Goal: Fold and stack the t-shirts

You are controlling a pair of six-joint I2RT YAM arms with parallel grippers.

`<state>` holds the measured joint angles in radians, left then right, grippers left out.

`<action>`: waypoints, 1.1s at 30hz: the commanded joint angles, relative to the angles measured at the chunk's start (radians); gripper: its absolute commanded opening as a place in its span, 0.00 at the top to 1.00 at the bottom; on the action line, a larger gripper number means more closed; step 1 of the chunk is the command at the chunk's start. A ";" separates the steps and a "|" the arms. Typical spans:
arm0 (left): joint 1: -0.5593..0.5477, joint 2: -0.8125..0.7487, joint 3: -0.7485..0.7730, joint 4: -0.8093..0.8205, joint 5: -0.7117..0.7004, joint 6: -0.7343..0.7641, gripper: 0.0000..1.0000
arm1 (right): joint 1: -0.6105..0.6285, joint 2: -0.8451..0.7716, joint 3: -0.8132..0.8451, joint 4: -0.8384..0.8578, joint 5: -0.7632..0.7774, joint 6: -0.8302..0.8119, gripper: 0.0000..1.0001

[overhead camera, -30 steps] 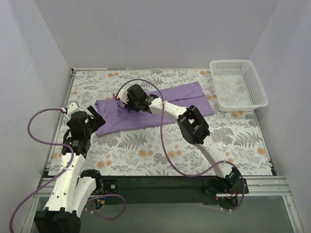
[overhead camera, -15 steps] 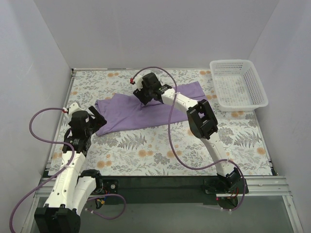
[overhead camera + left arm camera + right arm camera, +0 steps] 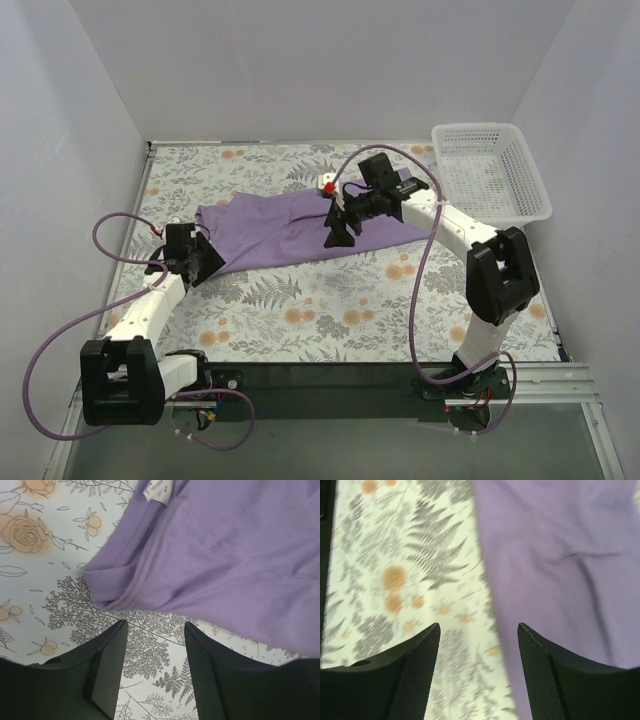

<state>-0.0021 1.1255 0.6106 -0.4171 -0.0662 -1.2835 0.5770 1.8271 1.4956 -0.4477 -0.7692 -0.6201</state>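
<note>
**Top view:** t-shirt [image 3: 290, 228] lies as a long strip across the desk [image 3: 330, 300]; folding appears under way.

**Left wrist view:** left jaws apart, empty, just short of the collar [image 3: 125, 542]; next move is likely to close on that corner.

**Right wrist view:** right jaws apart, empty, above the t-shirt's edge.

We look down between the two dark, mesh-textured fingers [image 3: 415, 675] of the right end effector [image 3: 479, 630], which stand apart with nothing caught in the gap. Beneath them the table [image 3: 395, 555] shows its pale cloth printed with grey ferns and orange flowers, slightly blurred. The lavender t-shirt [image 3: 560, 570] fills the right side of our view, lying flat with soft creases; its left edge runs down from the top toward the right-hand finger.
</note>
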 commanded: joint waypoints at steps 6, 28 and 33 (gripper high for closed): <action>0.033 0.091 0.058 0.035 -0.037 0.082 0.55 | -0.173 -0.149 -0.264 -0.068 -0.215 -0.113 0.31; 0.033 0.280 0.183 -0.040 -0.072 0.188 0.99 | -0.452 -0.183 -0.285 -0.095 -0.113 -0.072 0.39; 0.031 0.251 0.181 -0.038 -0.092 0.187 1.00 | -0.594 -0.186 -0.308 -0.057 0.057 0.039 0.45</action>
<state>0.0261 1.4120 0.7643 -0.4488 -0.1318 -1.1049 0.0547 1.6779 1.1954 -0.5259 -0.8371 -0.6598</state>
